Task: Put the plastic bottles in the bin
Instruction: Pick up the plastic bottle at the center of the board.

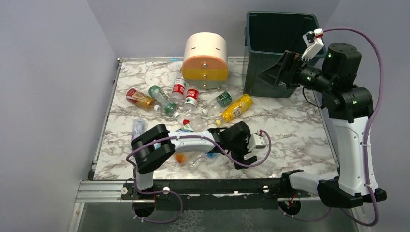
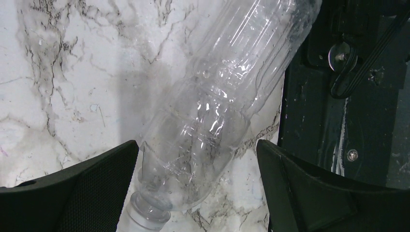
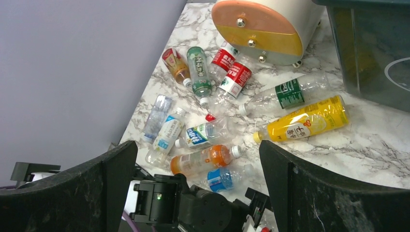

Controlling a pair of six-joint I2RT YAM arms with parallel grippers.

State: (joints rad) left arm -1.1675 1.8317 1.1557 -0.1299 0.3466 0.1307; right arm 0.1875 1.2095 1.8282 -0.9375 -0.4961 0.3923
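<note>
- Marble-patterned table (image 1: pixel 300 130) holds a scatter of plastic bottles (image 3: pixel 208 121) lying on their sides across its left and middle, on the near side of a cream-and-orange drawer unit (image 1: pixel 205 60).
- Dark green, the bin (image 1: pixel 261 72) stands upright at the far right of the table, just right of the drawer unit.
- Of the scatter, the yellow bottle (image 3: pixel 304 123) lies closest to the bin; an orange bottle (image 3: pixel 208 158) lies nearer the arms.
- Low over the table's near edge, the left gripper (image 2: pixel 197 150) has its jaws spread wide. A clear bottle (image 2: pixel 227 96) with no label lies slantwise on the marble between them, neck toward the wrist. Whether either finger touches it cannot be told.
- Raised by the bin's near right side, the right gripper (image 3: pixel 198 150) also has its jaws wide apart, with nothing between them.
</note>
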